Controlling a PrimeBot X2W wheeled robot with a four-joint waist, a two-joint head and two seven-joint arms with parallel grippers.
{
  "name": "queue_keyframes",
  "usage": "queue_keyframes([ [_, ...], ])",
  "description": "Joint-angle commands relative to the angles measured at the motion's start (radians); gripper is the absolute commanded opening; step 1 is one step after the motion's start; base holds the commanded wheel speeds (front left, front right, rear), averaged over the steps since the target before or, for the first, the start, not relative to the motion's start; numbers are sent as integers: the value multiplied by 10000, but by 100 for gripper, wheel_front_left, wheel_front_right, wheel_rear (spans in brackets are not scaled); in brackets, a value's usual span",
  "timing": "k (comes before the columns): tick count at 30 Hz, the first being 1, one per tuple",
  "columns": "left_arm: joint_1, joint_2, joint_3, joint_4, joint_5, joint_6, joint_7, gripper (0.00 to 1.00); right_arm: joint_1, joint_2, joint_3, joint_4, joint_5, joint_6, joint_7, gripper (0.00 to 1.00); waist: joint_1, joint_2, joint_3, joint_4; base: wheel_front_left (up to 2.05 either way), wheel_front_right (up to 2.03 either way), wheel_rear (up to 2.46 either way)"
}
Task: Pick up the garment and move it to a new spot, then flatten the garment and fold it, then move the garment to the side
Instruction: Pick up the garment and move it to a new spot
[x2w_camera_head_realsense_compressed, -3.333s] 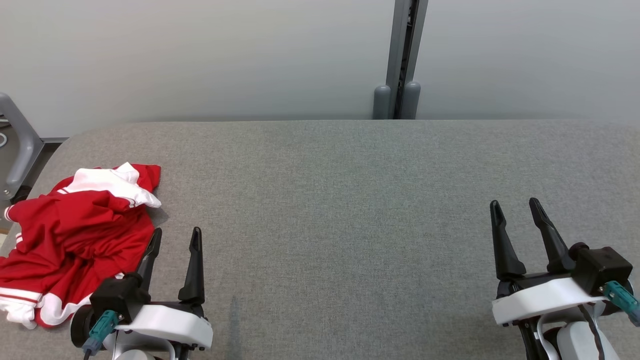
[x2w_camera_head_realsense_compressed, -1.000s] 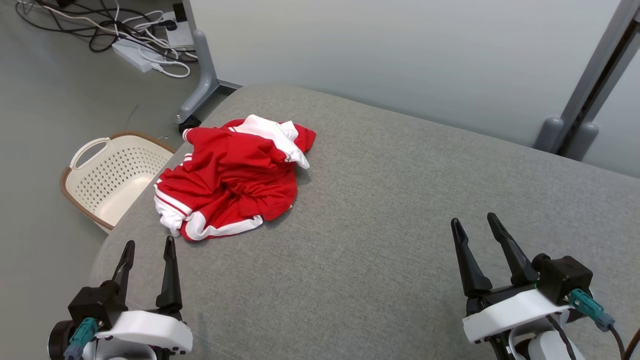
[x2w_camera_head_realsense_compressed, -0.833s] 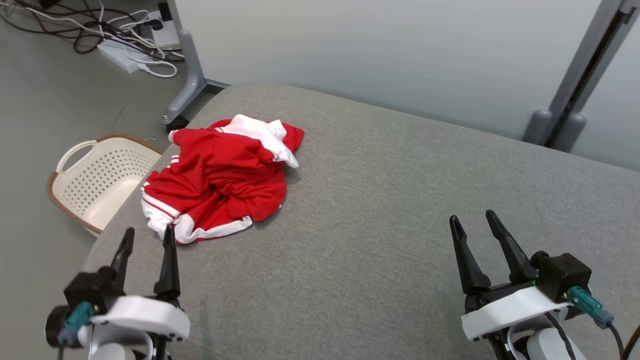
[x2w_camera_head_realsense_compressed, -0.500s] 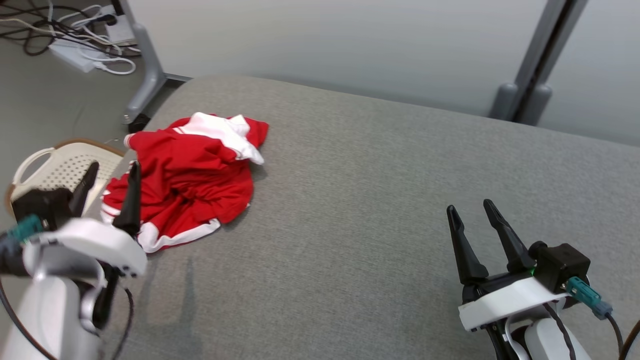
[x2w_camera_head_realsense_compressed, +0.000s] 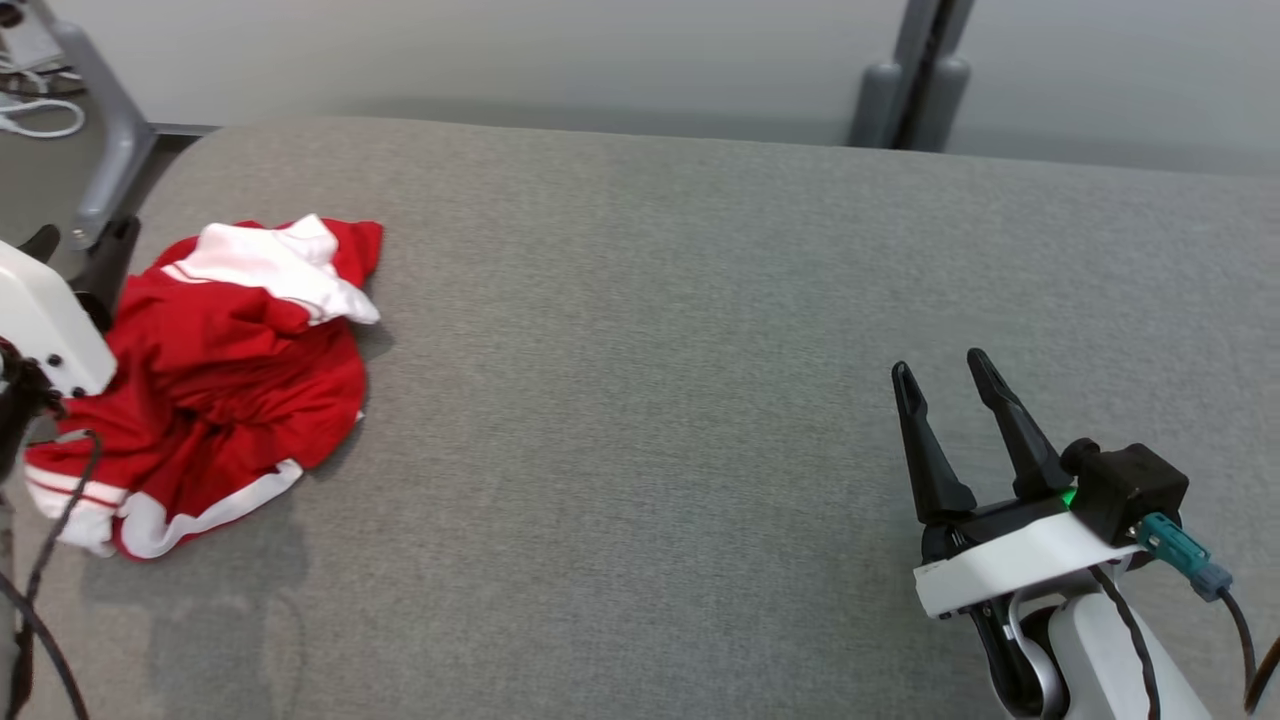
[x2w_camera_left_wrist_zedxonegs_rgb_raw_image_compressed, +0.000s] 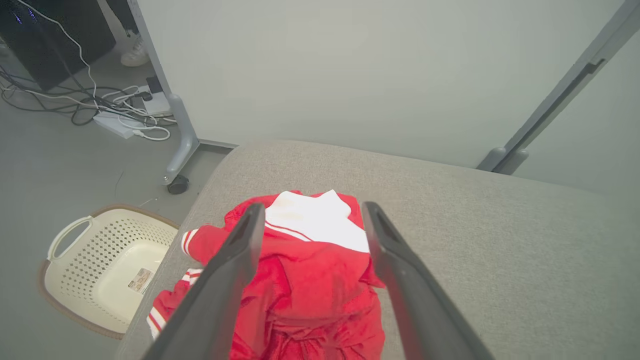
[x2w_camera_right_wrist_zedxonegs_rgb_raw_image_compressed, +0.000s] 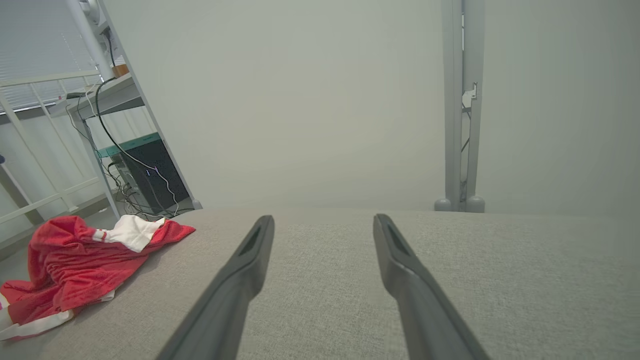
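No text can be read; a label is seen inside the laundry basket (its print too small).

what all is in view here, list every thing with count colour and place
garment: one, red with white trim, crumpled at the table's left end
table: one, grey fabric top, spans the head view
basket: one, cream with a brown rim, on the floor beside the table's left end
cables: several, black and white, tangled on the floor beyond the basket
power strip: one, white, among the cables
wheeled leg: one, grey, on the floor by the table's far left corner
post: one, grey, upright behind the table
left gripper: one, dark fingers, open, above the garment
right gripper: one, dark fingers, open, over bare table at the right
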Motion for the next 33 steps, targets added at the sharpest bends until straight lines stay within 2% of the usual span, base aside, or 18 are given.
queue_keyframes([
  [1, -312, 116, 2, 308, -264, -73, 354, 100, -150, -74, -22, -29, -6, 23, -19, 100, 0, 0, 236, -368, 0, 0, 0],
  [4, -745, 397, -124, 1012, -739, -73, 1267, 100, -248, -74, 35, -21, 5, 23, -19, 100, 0, 0, 395, -664, 0, 0, 0],
  [8, -1126, 636, -304, 1649, -1001, -77, 1805, 100, -389, -74, 43, -74, 11, 23, -19, 100, 0, 0, 633, -948, 0, 0, 0],
  [14, -1372, 1187, -1081, 2400, -1590, -71, 3030, 100, -509, -73, -62, -164, 97, 23, -19, 100, 0, 0, 1021, -1490, 0, 0, 0],
  [23, -991, 1954, -2008, 3027, -2027, -72, 4077, 100, -590, -75, -91, -203, 232, 23, -19, 100, 0, 0, 1213, -1901, 0, 0, 0],
  [24, -988, 2063, -2109, 3075, -2002, -72, 4164, 93, -614, -73, -89, -205, 246, 23, -19, 100, 0, 0, 1222, -1919, 0, 0, 0],
  [25, -947, 2236, -2278, 3145, -1985, -73, 4281, 20, -641, -75, -102, -210, 253, 23, -19, 100, 0, 0, 1242, -1939, 0, 0, 0],
  [26, -915, 2228, -2338, 3186, -2076, -73, 4348, 0, -647, -75, -107, -209, 256, 23, -19, 100, 0, 0, 1250, -1940, 0, 0, 0],
  [33, -928, 2382, -2609, 3136, -2384, -73, 4188, 0, -662, -73, -166, -170, 241, 23, -19, 100, 0, 0, 1182, -1871, 0, 0, 0],
])
